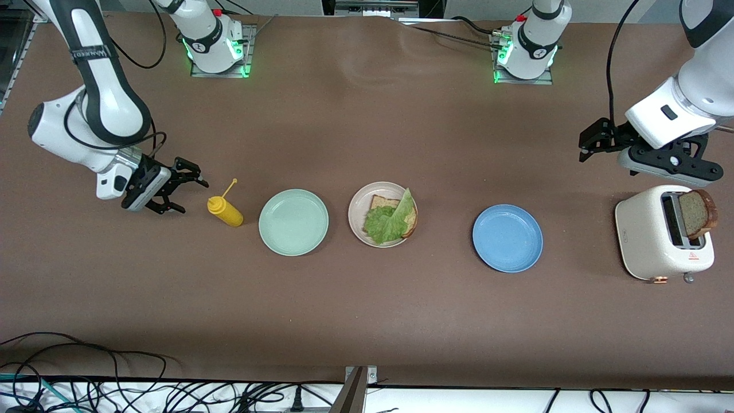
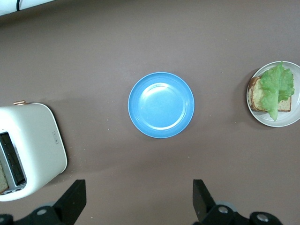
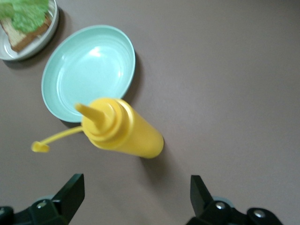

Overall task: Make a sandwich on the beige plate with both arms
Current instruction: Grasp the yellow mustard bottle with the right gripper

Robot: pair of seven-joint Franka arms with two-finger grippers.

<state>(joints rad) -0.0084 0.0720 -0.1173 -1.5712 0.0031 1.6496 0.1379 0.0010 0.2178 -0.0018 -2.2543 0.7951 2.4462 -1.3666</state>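
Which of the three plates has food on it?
The beige plate, the middle one, holds bread under a lettuce leaf. The green plate and blue plate beside it hold nothing.

My brown bench [image 1: 367, 315] carries a mustard bottle [image 1: 225, 210], mint plate [image 1: 293, 222], beige plate [image 1: 356, 213], blue plate [image 1: 507, 238] and toaster [image 1: 648, 241].

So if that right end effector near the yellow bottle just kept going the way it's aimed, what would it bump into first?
Most likely the yellow squeeze bottle. The right end effector has open fingers, and its wrist view shows the bottle centred between them, with the mint green plate next in line. Height is hard to judge, so it might meet the table first.
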